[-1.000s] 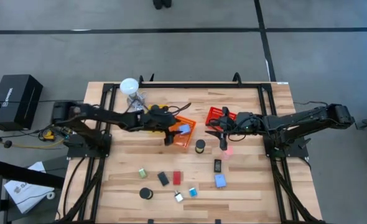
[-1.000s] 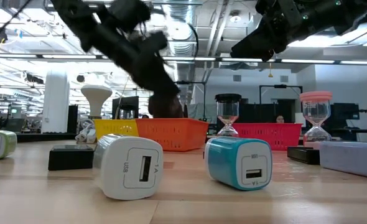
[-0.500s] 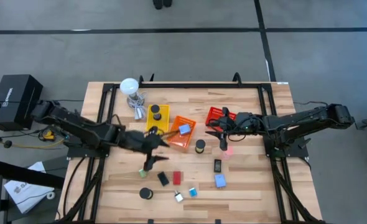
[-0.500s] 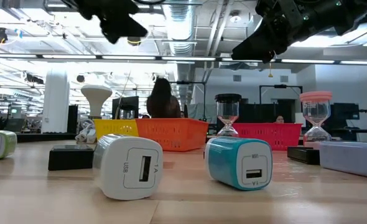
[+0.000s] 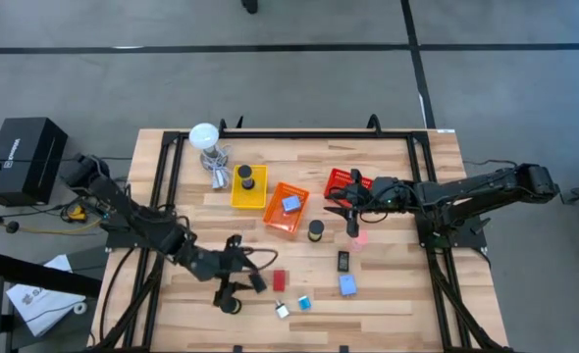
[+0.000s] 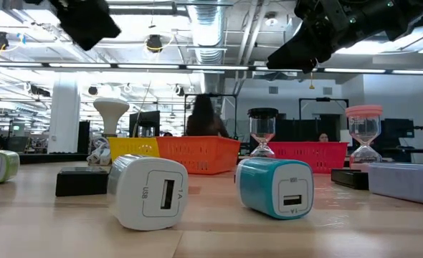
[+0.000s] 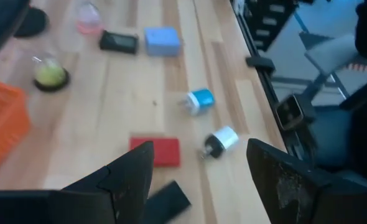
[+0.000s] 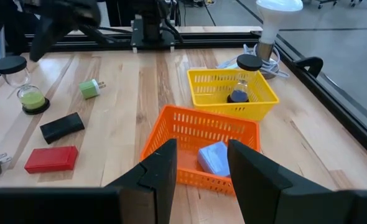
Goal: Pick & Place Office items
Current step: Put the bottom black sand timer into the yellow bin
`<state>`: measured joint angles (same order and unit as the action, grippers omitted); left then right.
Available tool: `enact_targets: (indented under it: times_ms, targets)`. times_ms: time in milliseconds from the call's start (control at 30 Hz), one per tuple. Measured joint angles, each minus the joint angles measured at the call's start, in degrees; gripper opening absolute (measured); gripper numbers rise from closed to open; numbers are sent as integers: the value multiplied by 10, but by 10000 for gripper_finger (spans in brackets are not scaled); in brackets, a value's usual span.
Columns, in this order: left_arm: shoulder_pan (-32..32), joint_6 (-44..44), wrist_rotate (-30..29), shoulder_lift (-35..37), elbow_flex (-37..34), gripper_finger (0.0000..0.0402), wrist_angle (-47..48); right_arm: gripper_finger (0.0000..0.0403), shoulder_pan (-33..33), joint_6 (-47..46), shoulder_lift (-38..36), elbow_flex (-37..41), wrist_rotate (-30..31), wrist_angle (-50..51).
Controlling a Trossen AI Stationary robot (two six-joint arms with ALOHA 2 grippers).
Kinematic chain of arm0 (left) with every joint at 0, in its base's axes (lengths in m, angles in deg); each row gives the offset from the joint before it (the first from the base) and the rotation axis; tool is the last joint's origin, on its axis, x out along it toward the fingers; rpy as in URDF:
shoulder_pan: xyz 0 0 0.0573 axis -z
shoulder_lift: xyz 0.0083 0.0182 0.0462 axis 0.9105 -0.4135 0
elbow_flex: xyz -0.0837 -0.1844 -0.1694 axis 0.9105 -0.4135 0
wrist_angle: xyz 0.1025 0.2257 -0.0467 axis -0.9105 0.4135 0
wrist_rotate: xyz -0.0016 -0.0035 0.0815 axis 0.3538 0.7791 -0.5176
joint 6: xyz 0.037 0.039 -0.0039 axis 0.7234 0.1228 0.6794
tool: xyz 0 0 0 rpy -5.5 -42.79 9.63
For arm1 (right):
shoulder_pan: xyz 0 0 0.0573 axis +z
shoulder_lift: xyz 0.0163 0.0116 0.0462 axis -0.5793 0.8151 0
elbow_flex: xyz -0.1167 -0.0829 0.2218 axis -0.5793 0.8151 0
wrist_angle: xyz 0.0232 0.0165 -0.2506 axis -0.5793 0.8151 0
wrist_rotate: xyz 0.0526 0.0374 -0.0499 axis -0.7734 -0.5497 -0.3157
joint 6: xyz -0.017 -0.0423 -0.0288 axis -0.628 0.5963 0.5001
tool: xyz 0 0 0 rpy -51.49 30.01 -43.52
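The orange basket point(image 5: 287, 209) sits near the middle of the table point(image 5: 388, 294) and serves as the landmark. A light-blue block point(image 5: 290, 204) lies inside it. Touching its left side is the yellow basket point(image 5: 249, 187), which holds a black-capped hourglass point(image 5: 244, 175). To its right, with a strip of bare wood between, stands the red basket point(image 5: 344, 180). Beyond the yellow basket, close to the far edge, stands a white-headed lamp point(image 5: 204, 136).

Just beside the orange basket's right front corner stands an hourglass with green sand point(image 5: 315, 230). Toward the front edge lie a black block point(image 5: 258, 282), a red block point(image 5: 279, 280), a white charger point(image 5: 282, 310) and a teal charger point(image 5: 303, 302); in the low view both chargers show "USB" printed beside their ports. A second light-blue block point(image 5: 347, 284) and a small black device point(image 5: 342, 261) lie to the front right, near a pink hourglass point(image 5: 359, 237). A green charger point(image 8: 91, 88) lies front-left of the basket.

The left gripper point(image 5: 233, 284) hovers front-left of the orange basket, above the black block and a black-capped hourglass point(image 5: 231, 305), its fingers point(image 7: 131, 172) spread wide and empty. The right gripper point(image 5: 349, 213) hangs between the orange and red baskets, fingers apart, holding nothing. Open wood lies along the front-left and front-right corners.
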<state>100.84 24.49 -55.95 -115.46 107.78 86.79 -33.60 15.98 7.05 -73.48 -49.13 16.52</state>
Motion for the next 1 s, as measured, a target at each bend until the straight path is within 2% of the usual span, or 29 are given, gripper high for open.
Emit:
enact_targets:
  times_ms: [267,500,1000]
  targets:
    - [63,5,-7,-50,0,278,2,134,0,-37,0,0,0,4]
    - [98,1,-10,-67,0,286,6,134,0,-79,0,0,0,4]
    - [115,-75,-10,-67,-1,285,42,134,0,-59,0,0,0,4]
